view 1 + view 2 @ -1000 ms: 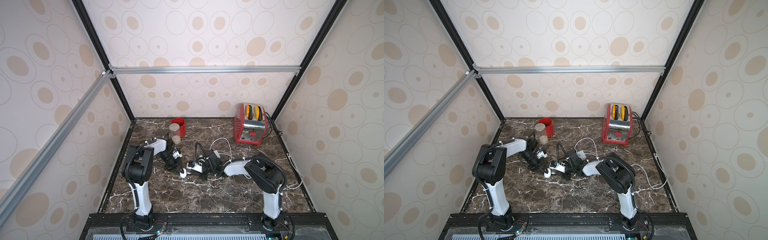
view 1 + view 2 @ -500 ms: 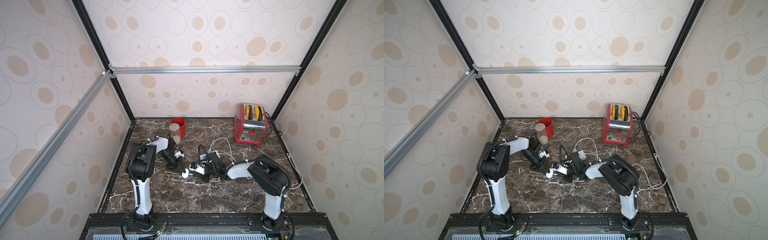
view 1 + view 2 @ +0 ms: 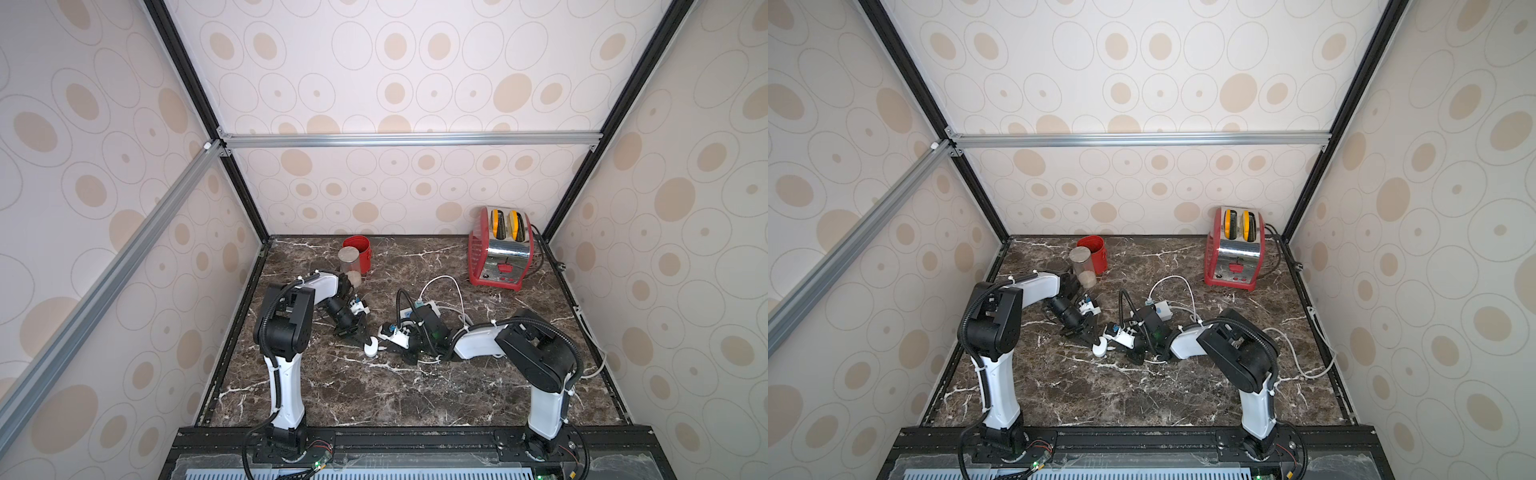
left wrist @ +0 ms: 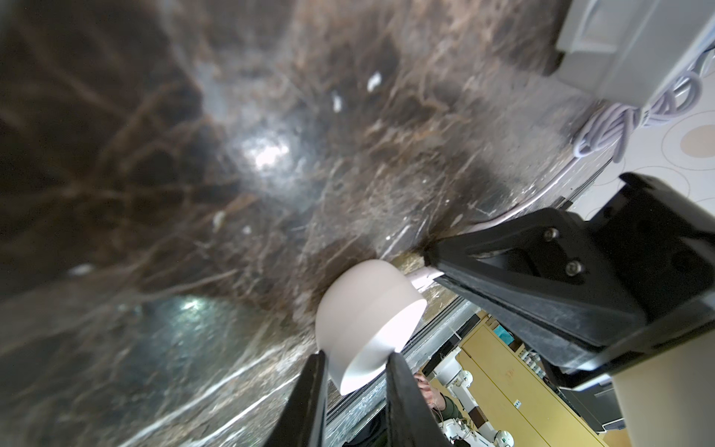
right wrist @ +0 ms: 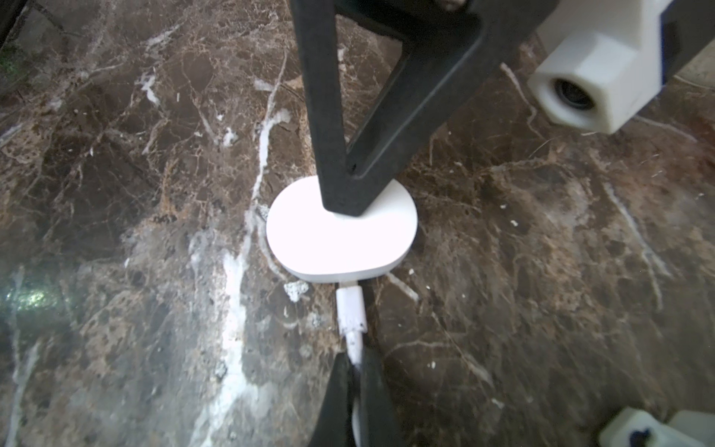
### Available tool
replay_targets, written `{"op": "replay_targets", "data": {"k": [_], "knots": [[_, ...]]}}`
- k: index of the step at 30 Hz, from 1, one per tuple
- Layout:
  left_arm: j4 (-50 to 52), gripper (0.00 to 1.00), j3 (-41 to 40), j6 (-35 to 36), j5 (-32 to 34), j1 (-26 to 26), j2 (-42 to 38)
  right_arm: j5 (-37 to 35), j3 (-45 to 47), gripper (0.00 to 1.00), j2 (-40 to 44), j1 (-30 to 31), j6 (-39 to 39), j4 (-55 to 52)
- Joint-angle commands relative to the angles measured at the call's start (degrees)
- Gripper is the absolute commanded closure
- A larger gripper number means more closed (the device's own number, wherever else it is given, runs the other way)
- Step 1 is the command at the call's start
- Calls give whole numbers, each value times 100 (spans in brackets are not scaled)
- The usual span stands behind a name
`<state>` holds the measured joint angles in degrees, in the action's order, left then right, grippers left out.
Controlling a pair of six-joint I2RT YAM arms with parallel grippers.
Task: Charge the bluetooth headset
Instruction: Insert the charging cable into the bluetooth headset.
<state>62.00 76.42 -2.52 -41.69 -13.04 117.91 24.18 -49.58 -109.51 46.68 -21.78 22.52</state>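
The bluetooth headset [image 5: 340, 240] is a small white oval case lying on the dark marble table [image 3: 374, 399]; it shows in both top views [image 3: 371, 347] [image 3: 1100, 347]. My left gripper [image 4: 356, 360] is shut on its sides, coming down from above [image 3: 366, 337]. My right gripper [image 5: 354, 363] is shut on the white charging cable [image 5: 350, 309] just behind its plug. The plug's tip meets the case's edge; how deep it sits I cannot tell. The cable loops back [image 3: 440, 284] to a white power strip [image 3: 430, 308].
A red toaster [image 3: 500, 253] stands at the back right. A red cup [image 3: 358, 249] and a clear jar [image 3: 349, 266] stand at the back left, close behind my left arm. More white cable [image 3: 1304, 370] runs along the right edge.
The left jaws have narrowed a little on the case. Both arms have shifted slightly, and the case has barely moved.
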Motion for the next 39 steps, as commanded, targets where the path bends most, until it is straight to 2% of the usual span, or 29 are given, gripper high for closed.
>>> {"op": "replay_targets", "data": {"k": [1,7,14,19,23,29,35,39], "knots": [[-669,74,-161,-83,332,-293,359,-96,-106,100,-32,114,179,442],[-1181,74,-554,-483,-85,-302,181,47,265,100,-214,168,167,1549],[-1317,74,-716,-595,-251,-303,14,-241,757,100,-258,246,216,2466],[-1310,74,-752,-482,-347,-305,72,170,760,100,-338,282,-98,2588],[-1289,74,-675,-399,-460,-312,195,527,510,100,-360,281,-368,2009],[-1890,74,-843,-833,-743,-329,193,748,250,100,-456,300,-543,1568],[-2267,74,-1083,-1138,-822,-334,75,587,456,100,-461,324,-498,1856],[-2224,74,-1147,-1127,-742,-327,39,398,524,95,-466,373,-523,1765]]}}
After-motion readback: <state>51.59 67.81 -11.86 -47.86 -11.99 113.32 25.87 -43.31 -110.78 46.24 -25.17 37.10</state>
